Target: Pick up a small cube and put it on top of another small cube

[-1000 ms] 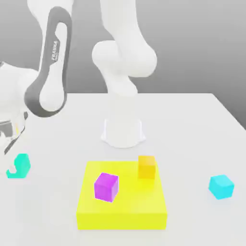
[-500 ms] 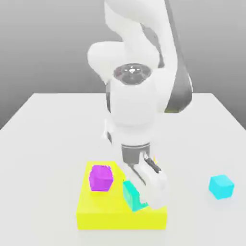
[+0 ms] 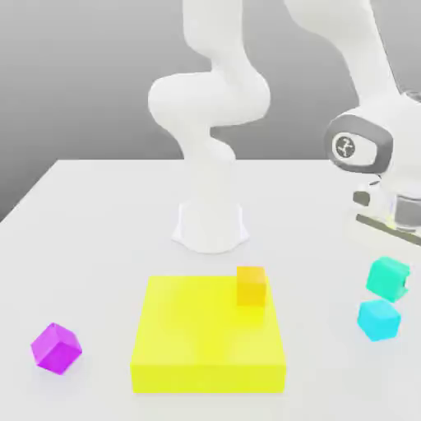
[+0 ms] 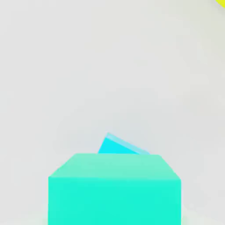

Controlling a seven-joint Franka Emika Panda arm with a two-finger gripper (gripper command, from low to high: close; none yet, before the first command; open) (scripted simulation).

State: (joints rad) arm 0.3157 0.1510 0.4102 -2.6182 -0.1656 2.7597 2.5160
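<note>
One turquoise cube [image 3: 387, 279] is pinched in the tool [image 3: 390, 261], held at the exterior view's right, with the table [image 3: 115, 238] below. Under it in that view, the sky-cyan cube [image 3: 379, 321] sits on the table, turned at an angle; whether the two touch, I cannot tell. The hand view shows a corner of the sky-cyan cube peeking out past the held cube's edge.

Bare table runs between the sky-cyan cube and the yellow block [image 3: 205, 329], giving clear room on that side. The orange cube [image 3: 251, 286] stands on the block, close to its edge at the exterior view's right; most of the block's top is free. Well apart at the exterior view's left, the magenta cube [image 3: 57, 349] rests on the table, with an open lane between it and the block. Open tabletop stretches from the block back to the arm's base [image 3: 210, 226].
</note>
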